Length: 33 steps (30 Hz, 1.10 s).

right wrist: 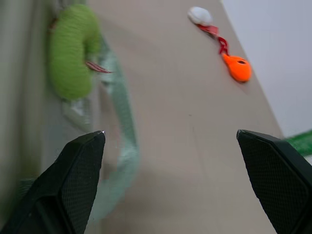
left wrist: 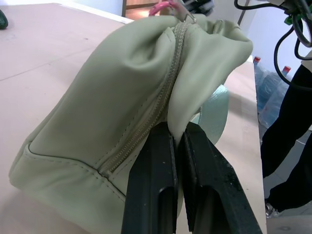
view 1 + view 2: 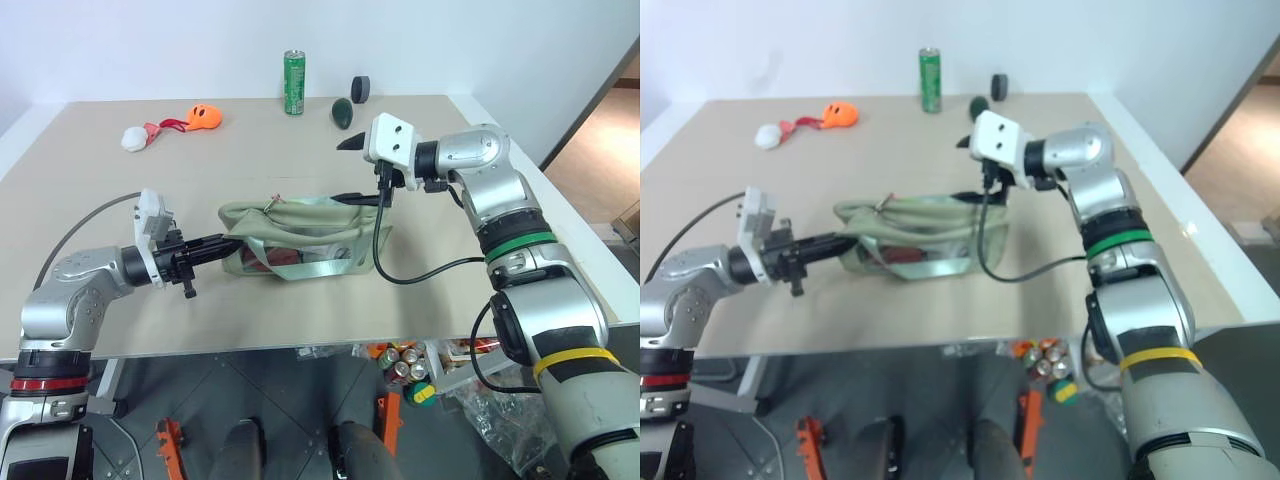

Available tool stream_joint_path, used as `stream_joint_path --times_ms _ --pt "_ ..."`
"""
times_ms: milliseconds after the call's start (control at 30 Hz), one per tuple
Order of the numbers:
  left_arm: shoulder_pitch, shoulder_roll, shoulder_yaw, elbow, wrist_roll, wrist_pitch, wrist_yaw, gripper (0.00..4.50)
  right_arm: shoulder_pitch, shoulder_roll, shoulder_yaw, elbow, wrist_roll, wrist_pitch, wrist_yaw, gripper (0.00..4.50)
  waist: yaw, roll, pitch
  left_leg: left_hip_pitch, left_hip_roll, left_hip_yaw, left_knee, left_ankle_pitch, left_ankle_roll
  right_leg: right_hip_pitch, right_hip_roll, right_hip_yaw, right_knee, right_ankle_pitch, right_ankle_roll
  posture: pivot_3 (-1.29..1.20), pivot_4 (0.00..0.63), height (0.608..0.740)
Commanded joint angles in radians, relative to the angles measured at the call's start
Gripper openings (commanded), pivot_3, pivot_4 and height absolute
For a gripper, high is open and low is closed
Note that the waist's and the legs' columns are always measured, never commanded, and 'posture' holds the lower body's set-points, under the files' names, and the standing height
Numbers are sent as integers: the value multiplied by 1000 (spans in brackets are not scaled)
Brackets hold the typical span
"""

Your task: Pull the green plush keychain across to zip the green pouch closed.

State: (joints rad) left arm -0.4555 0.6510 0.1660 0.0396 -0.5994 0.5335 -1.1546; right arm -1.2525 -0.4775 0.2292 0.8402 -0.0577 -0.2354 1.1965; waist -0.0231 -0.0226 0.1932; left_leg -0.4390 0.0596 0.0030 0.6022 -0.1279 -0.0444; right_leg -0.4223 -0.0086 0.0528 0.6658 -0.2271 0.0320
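Beige table (image 3: 120, 300) vs white wall: green pouch (image 3: 300, 235) mid-table, L gripper (image 2: 178, 141) clamped on its end fabric, R gripper (image 1: 170, 141) wide open above green plush keychain (image 1: 73, 51).

A: Bright and even across the table (image 3: 120, 290); the wall behind is nearly washed out.

B: Shadows?

A: Soft ones only. The green drink can (image 3: 293, 82) drops a faint smudge toward six o'clock, so the light is overhead and diffuse.

B: Any blur?

A: In the right wrist view, the green plush keychain (image 1: 70, 51) at ten o'clock is smeared, the strap below it too. The left wrist view is crisp on the green pouch (image 2: 112, 112), soft behind.
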Motion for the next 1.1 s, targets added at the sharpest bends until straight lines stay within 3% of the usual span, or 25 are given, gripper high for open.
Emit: stream_joint_path --times_ms 33,433,1100 --pt "2 0 -10 -18 -10 25 15 0 22 13 0 -87 22 12 40 4476 0 0 0 0 0 0 0 0 0 0 0 0 0 0 0 0 150 740" --pt "-4 -3 -8 -13 -20 28 23 0 72 65 6 -247 61 109 94 4476 0 0 0 0 1 0 0 0 0 0 1 0 0 0 0 0 150 740" --pt "2 -10 4 -6 -24 16 28 0 67 181 49 -256 40 105 53 4476 0 0 0 0 1 0 0 0 0 0 1 0 0 0 0 0 150 740"
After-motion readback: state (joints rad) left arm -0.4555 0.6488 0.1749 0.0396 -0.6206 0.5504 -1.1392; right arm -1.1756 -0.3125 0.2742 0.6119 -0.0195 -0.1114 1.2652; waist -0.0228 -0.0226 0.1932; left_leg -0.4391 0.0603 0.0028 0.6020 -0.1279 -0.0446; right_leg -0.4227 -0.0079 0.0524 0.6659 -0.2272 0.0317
